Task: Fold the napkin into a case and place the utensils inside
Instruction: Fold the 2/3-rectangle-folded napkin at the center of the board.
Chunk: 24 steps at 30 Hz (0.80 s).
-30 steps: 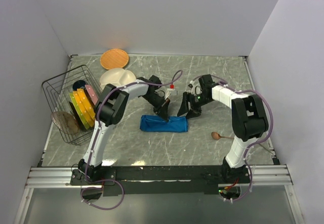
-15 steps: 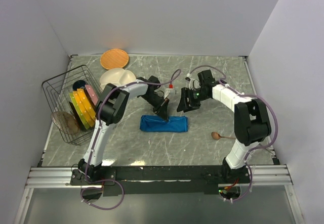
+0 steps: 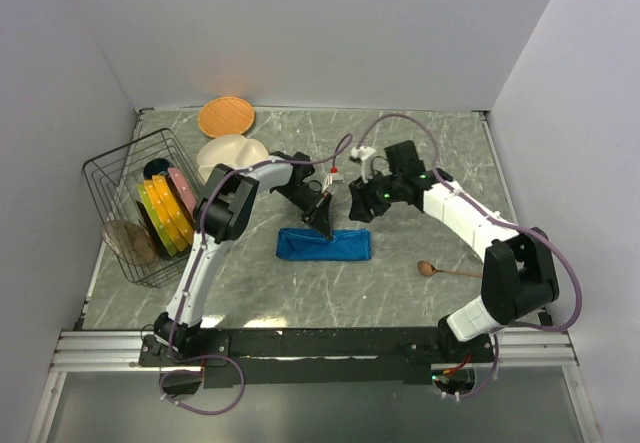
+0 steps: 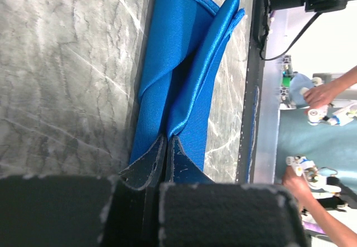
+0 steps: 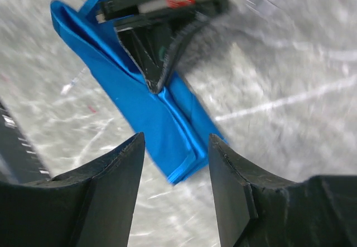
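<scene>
Pinching the far long edge of the case (image 3: 323,246) near the middle of the table (image 3: 420,143), the left gripper (image 3: 325,225) presses its jaws together on the cloth. The right gripper (image 3: 362,203) hovers just beyond the case's right end, jaws spread, holding nothing. The wooden spoon (image 3: 428,268) lies toward the right edge, well apart.

Surface: grey marbled table (image 3: 430,143), enclosed by plain pale walls (image 3: 300,33) on three sides. Metal rail (image 3: 320,345) along the near edge.

Left side: black wire basket (image 3: 125,148). In it, on edge: yellow and green plates (image 3: 160,218), a pink plate (image 3: 181,188), and a dark blue piece (image 3: 155,168) behind them. A brownish plate (image 3: 128,243) sits at the basket's near end.

Far left: orange round plate (image 3: 226,116), flat. White plate (image 3: 228,153) just nearer, beside the basket.
</scene>
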Each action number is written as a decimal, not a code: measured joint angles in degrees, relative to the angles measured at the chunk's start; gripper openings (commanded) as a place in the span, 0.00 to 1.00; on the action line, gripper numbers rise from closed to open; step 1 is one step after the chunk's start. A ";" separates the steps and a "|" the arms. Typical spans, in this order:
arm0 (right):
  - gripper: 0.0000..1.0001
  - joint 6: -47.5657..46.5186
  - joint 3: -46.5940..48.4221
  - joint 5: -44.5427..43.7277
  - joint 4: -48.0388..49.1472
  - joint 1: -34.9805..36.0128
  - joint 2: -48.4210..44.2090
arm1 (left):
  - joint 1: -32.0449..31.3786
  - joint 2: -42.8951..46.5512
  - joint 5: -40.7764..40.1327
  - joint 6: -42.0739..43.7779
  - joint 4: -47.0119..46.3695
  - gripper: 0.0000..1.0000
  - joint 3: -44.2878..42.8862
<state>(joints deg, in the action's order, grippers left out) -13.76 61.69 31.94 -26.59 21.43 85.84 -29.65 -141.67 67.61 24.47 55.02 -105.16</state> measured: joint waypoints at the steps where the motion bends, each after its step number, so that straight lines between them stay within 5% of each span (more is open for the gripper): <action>1: 0.58 -1.90 0.22 -1.20 0.11 1.40 0.46 | 0.13 -0.52 0.28 0.00 0.81 0.01 -0.66; 18: 0.58 -29.27 1.55 -4.39 -3.04 7.85 10.05 | 0.55 -1.44 1.44 -0.07 1.66 0.01 -1.25; 24: 0.43 -33.03 1.60 -5.07 -4.98 8.57 11.17 | 0.57 -1.46 1.49 -0.26 1.62 0.01 -1.25</action>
<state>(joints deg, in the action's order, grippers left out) -46.78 63.29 26.87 -31.57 30.00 97.01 -29.08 -143.13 69.10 24.21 56.64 -106.41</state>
